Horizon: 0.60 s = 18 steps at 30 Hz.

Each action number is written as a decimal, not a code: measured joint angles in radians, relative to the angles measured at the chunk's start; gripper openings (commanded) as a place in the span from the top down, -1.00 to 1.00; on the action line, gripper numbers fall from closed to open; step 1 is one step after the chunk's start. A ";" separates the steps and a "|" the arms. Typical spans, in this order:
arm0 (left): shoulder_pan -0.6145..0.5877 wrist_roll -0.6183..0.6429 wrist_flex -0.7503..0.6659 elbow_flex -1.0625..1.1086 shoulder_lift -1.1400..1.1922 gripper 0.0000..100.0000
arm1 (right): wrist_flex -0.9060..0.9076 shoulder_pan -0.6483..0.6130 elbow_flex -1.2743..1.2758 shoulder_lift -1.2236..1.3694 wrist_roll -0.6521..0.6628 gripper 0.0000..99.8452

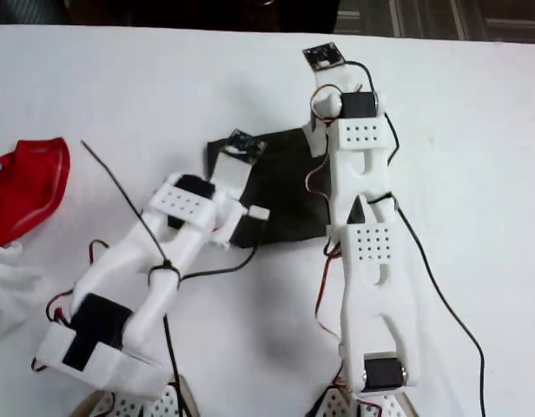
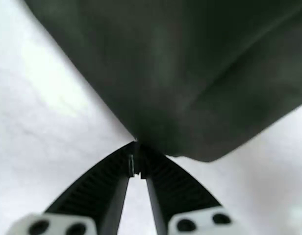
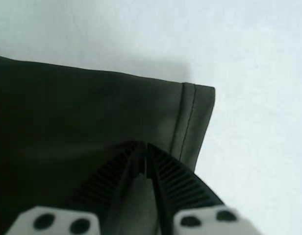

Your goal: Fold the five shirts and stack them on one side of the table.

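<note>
1. The black shirt [image 1: 280,187] lies flat on the white table [image 1: 476,113], and we place everything else from it.
2. The left arm [image 1: 155,269] comes in over the shirt's left side. The right arm [image 1: 367,243] runs along its right edge, with its wrist over the shirt's far right corner.
3. In the left wrist view, the left gripper [image 2: 136,166] has its ribbed black fingers [image 2: 104,183] pressed together. The tips meet right at the black shirt's border and pinch the edge of the cloth, with bare table showing beside it.
4. In the right wrist view, the right gripper [image 3: 142,161] also has its fingers [image 3: 175,178] pressed together. The tips rest on the black shirt just inside a corner with a stitched hem. We cannot tell whether any cloth is caught between them.
5. That hemmed corner lies at the shirt's outer edge, with white table just beyond it.
6. A red shirt [image 1: 29,187] sits well apart from the black shirt, out past the left arm at the table's edge.
7. A crumpled white garment [image 1: 7,291] lies just beside the red shirt, also well apart from the black shirt and nearer the arm bases.
</note>
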 measured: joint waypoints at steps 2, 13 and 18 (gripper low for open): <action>0.015 0.000 0.040 -0.049 -0.026 0.95 | 0.000 0.000 0.000 0.000 0.000 0.96; 0.098 0.041 0.066 -0.107 -0.038 0.95 | 0.000 0.000 0.000 0.000 0.000 0.96; 0.061 0.041 -0.006 -0.081 0.061 0.95 | 0.000 0.009 0.000 0.000 0.000 0.96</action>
